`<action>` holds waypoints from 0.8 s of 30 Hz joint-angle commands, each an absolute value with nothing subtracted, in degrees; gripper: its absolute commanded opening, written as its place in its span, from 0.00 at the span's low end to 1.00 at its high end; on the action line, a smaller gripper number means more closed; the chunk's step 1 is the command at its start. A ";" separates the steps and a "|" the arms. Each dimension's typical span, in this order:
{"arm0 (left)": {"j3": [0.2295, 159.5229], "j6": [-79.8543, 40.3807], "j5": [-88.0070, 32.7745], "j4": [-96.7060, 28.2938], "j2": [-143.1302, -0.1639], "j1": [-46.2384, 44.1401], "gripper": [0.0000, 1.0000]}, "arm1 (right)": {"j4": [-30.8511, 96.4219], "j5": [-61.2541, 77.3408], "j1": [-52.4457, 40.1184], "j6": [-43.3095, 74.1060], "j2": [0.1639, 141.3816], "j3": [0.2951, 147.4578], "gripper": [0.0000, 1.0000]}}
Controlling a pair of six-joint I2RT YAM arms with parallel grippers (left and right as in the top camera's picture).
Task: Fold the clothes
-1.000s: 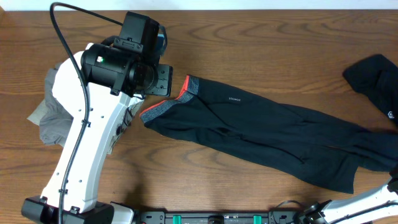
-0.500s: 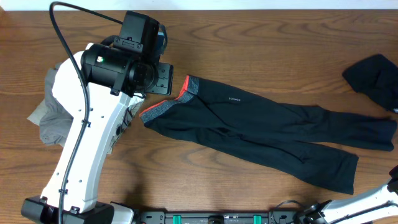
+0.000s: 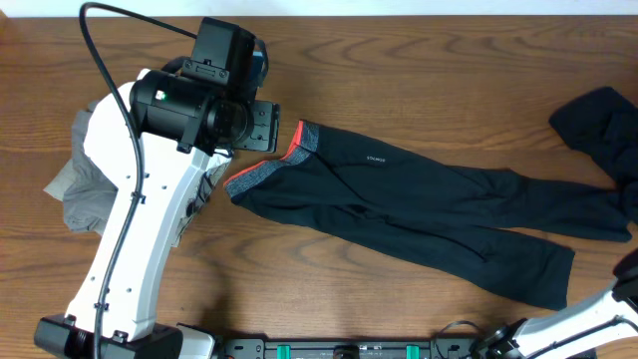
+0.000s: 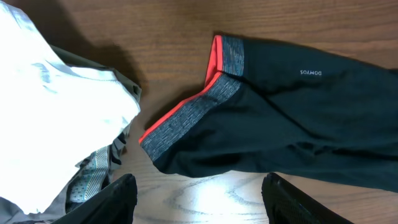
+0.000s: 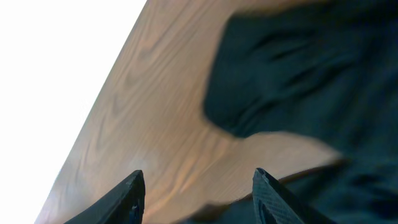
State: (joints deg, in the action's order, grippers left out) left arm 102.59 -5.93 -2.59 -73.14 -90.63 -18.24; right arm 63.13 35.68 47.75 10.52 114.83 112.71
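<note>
The black trousers [image 3: 399,214] lie flat across the table, with the grey, red-lined waistband [image 3: 261,172] at the left and the legs reaching right. In the left wrist view the waistband [image 4: 199,115] and a small white logo [image 4: 309,73] show. My left gripper [image 3: 261,128] hovers at the waistband end. It is open [image 4: 199,202] over bare wood, nothing between its fingers. My right gripper [image 5: 199,193] is open above wood and black fabric [image 5: 298,74]; it holds nothing. In the overhead view only its arm [image 3: 598,311] shows.
A heap of white and grey clothes [image 3: 85,175] lies at the far left, partly under my left arm; the same heap [image 4: 56,106] fills the left of the left wrist view. Another black garment [image 3: 603,125] sits at the back right, near the table edge.
My right gripper has gone from shut to open and let go of the trouser leg end. The legs, bunched toward the right edge before, now lie flat. The left arm stayed put.
</note>
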 commanded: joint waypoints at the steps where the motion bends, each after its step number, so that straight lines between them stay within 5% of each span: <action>1: 98.87 -5.52 -1.91 -71.75 -90.35 -18.35 0.70 | 65.47 39.70 42.02 3.79 114.06 113.10 0.54; 14: 87.66 8.86 -7.16 -46.41 -105.97 -18.35 0.71 | 70.57 39.22 22.52 -2.17 111.61 113.10 0.52; 24: 87.66 13.08 -11.40 -34.30 -119.70 -18.35 0.72 | 74.67 37.47 18.57 -2.87 109.58 113.10 0.52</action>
